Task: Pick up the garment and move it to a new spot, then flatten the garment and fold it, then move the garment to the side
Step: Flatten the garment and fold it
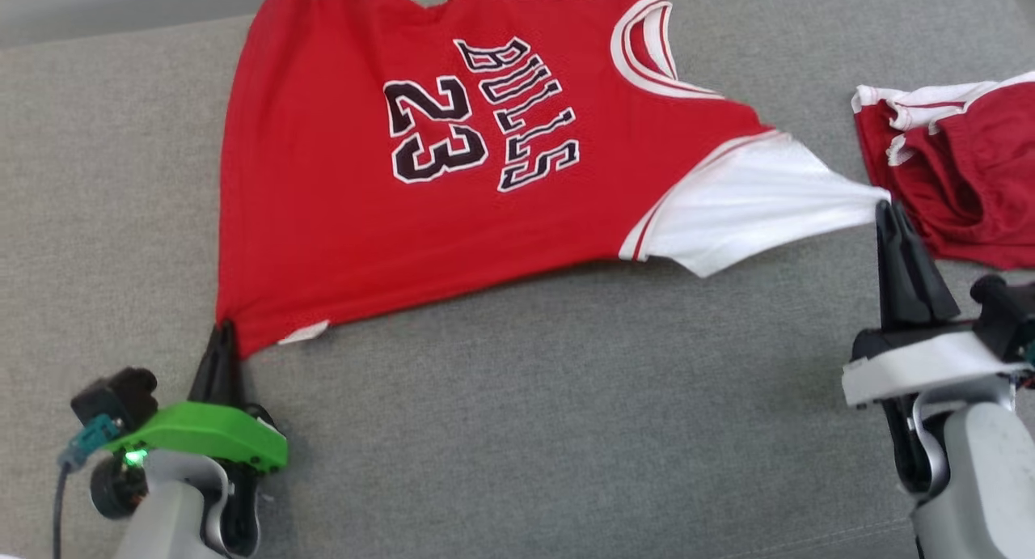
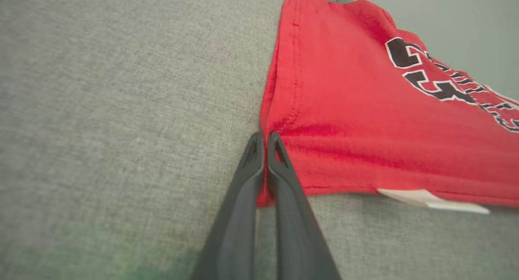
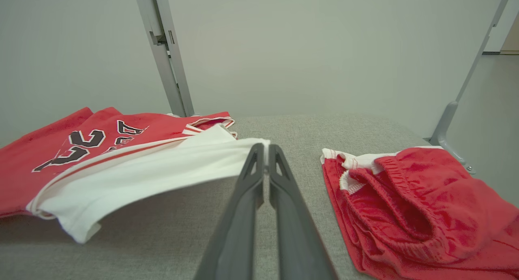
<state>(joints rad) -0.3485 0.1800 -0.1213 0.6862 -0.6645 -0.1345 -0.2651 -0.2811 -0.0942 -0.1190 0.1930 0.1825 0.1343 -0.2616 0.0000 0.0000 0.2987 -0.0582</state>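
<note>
– Jersey (image 1: 323, 219) lies spread face-up on the grey table (image 1: 525, 397); our left claw (image 1: 225, 336) pinches its hem corner, our right claw (image 1: 885, 215) its white sleeve tip.
– We should pull evenly and low, both pinches tight, so creases flatten. Red shorts (image 1: 962, 179) sit just beside our right claw; we steer clear of them.

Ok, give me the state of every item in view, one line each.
Jersey: unfolded, print side up, pulled taut between both grippers.
Left gripper: shut on the jersey's hem corner.
Right gripper: shut on the tip of the jersey's white sleeve.
Red shorts: crumpled, lying loose on the grey surface, apart from the right gripper.
</note>
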